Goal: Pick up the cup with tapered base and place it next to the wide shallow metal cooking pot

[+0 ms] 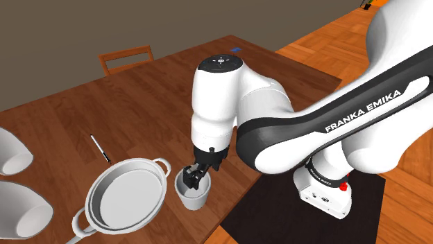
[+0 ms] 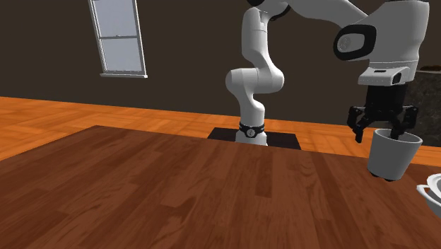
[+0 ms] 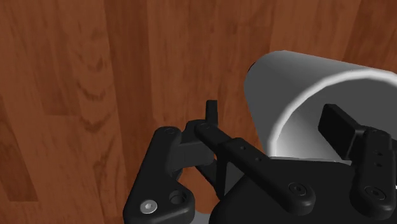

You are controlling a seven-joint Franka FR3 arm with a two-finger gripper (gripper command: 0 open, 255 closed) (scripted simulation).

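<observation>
A white cup with a tapered base (image 1: pixel 195 197) stands on the wooden table (image 1: pixel 139 104), just to the shoulder view's right of a wide shallow metal pot with two handles (image 1: pixel 128 195). My black gripper (image 1: pixel 193 178) hangs over the cup's rim, pointing down. In the wrist view the gripper (image 3: pixel 273 121) is open: one finger (image 3: pixel 210 113) is outside the cup (image 3: pixel 299 83), the other (image 3: pixel 337 127) is inside, and the wall between them touches neither. In the second exterior view the cup (image 2: pixel 392 155) sits under the gripper (image 2: pixel 383 129), with a pot handle (image 2: pixel 429 192) at the right edge.
Two white bowls (image 1: pixel 10 154) (image 1: pixel 24 208) lie at the shoulder view's left edge. A thin dark utensil (image 1: pixel 100 149) lies beyond the pot. A wooden chair (image 1: pixel 125 59) stands at the table's far side. The arm's base sits on a black mat (image 1: pixel 277 215).
</observation>
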